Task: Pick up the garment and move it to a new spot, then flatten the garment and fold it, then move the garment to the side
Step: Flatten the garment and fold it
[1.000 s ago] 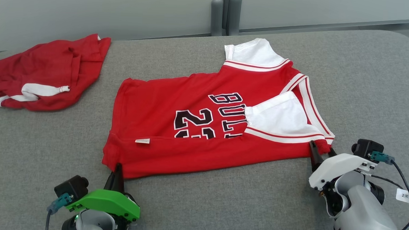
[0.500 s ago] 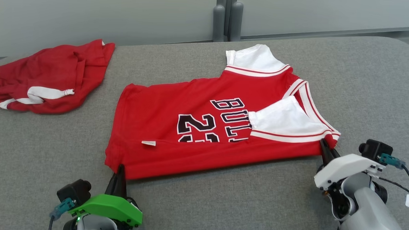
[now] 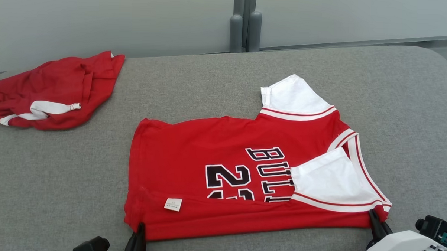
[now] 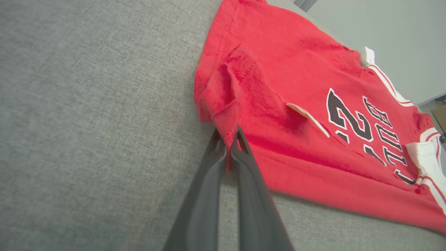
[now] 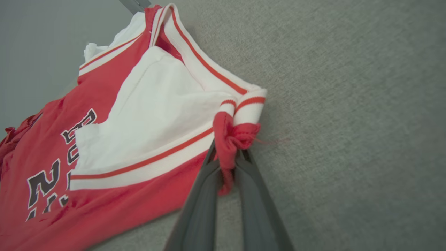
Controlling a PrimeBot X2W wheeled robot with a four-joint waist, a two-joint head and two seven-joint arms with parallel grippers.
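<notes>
On the grey felt-covered counter (image 3: 50, 179) lies a red white-trimmed basketball jersey (image 3: 207, 154), near edge folded over. Its hem corner is pinched in the left gripper (image 4: 229, 144); the right gripper (image 5: 228, 155) clamps the bunched shoulder strap. Folding looks underway; next, both should open and release the cloth. Wrist views show the pinched cloth; the head view adds a crumpled red garment (image 3: 53, 90) far left.

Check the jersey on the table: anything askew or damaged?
Yes. The jersey lies with its near edge folded over, hiding the lower half of the number, and a white sleeve flopped across the lettering. A loose thread trails from the bunched corner pinched in the right pincer.
</notes>
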